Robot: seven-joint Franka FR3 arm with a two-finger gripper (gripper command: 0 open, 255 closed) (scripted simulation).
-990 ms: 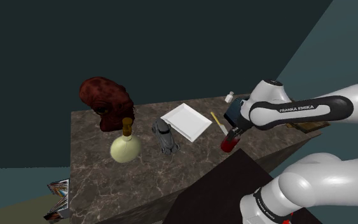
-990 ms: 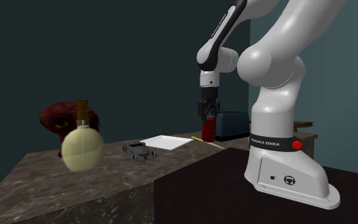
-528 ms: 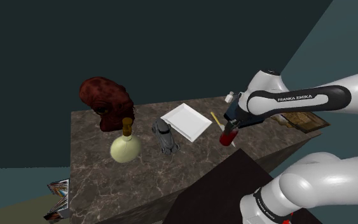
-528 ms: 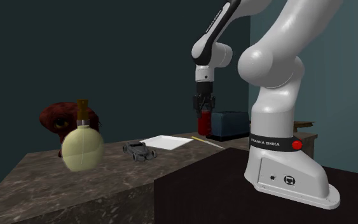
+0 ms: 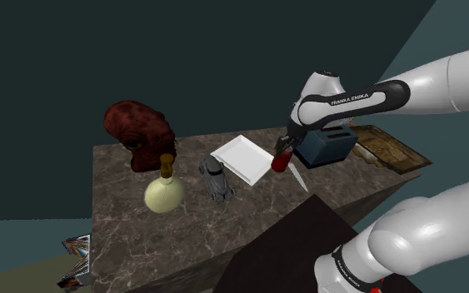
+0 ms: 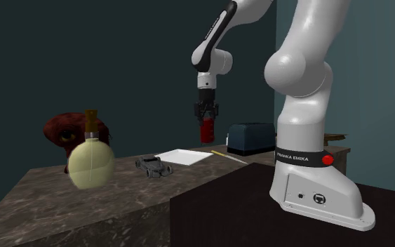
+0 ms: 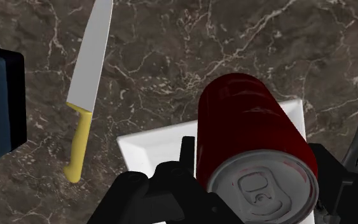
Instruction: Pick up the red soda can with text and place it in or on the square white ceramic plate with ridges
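Note:
A dark red soda can point(image 7: 247, 121) with a silver top is clasped between my black fingers point(image 7: 187, 154); my gripper point(image 7: 257, 162) is shut on it. In the shoulder view the gripper point(image 5: 282, 151) carries the can point(image 5: 279, 161) in the air, just off the right edge of the square white plate point(image 5: 242, 158). The second exterior view has the can point(image 6: 205, 130) hanging well above the marble top, under the gripper point(image 6: 205, 115), with the plate point(image 6: 182, 156) lying lower and to that view's left. Beneath the can, a corner of the plate point(image 7: 151, 150) shows.
A yellow-handled knife point(image 7: 86, 83) lies on the marble beside the plate, near a dark blue toaster point(image 5: 327, 145). A grey toy car point(image 5: 217, 178), a round cream bottle point(image 5: 164, 192) and a red-brown head-shaped object point(image 5: 138, 131) stand further along the counter point(image 5: 141, 237).
The arm has lifted the can and swung it toward the shoulder view's left, from beside the toaster to the edge of the plate. The toaster now shows fully.

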